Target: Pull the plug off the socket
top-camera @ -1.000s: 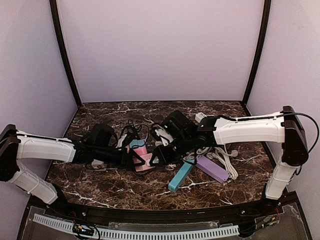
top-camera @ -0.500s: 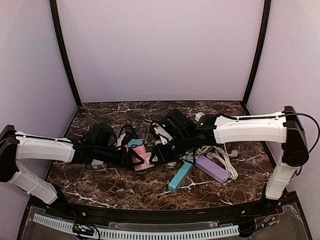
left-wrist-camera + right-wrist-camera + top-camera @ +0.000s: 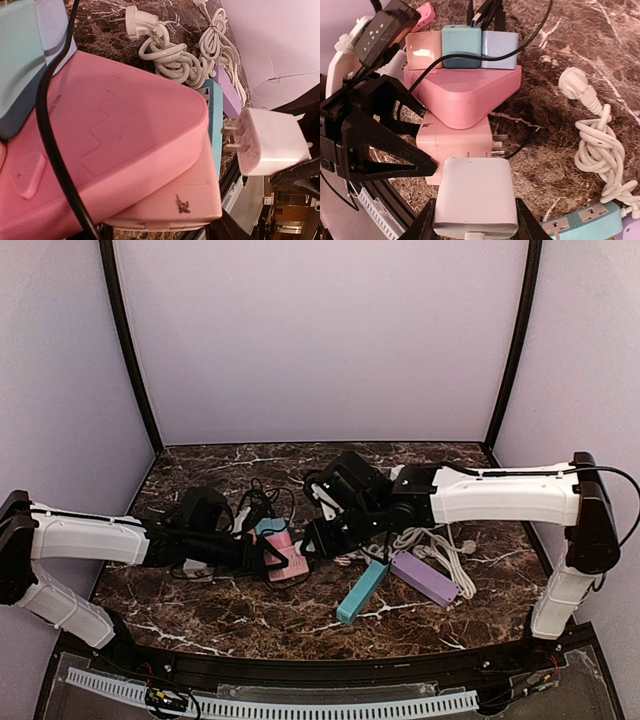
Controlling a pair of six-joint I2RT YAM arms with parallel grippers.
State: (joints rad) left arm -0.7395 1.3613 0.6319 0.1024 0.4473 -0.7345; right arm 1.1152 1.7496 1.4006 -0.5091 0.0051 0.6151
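The right hand (image 3: 474,212) is clamped on the white plug (image 3: 472,190), one finger against each of its flanks. The left hand (image 3: 265,556) appears to be closed on the lighter base of the pink socket block (image 3: 465,92), its black fingers on either side of that base.

The main step looks done. From the left wrist, the plug's two prongs (image 3: 231,140) stand in open air just beside the pink socket block, pointing at it with a gap between. The plug is therefore out, held near the block's base and off the surface (image 3: 250,620). What is left, I would judge, is only to carry the plug further from the block and put it down, and to let go of the block.

Other things remain plugged into the far side of the pink socket block: a teal adapter (image 3: 461,45) with a lilac adapter (image 3: 500,47) next to it. A black cable (image 3: 47,125) runs across the top of the block and down one side. It could be dragged if either hand moves off carelessly.

A coiled white cord (image 3: 600,150) lies on the surface well apart from the block, on the right arm's side. A teal power strip (image 3: 360,592) and a purple power strip (image 3: 425,578) lie nearer the arms' bases than the block. Any of these could crowd the spot where the plug is set down.
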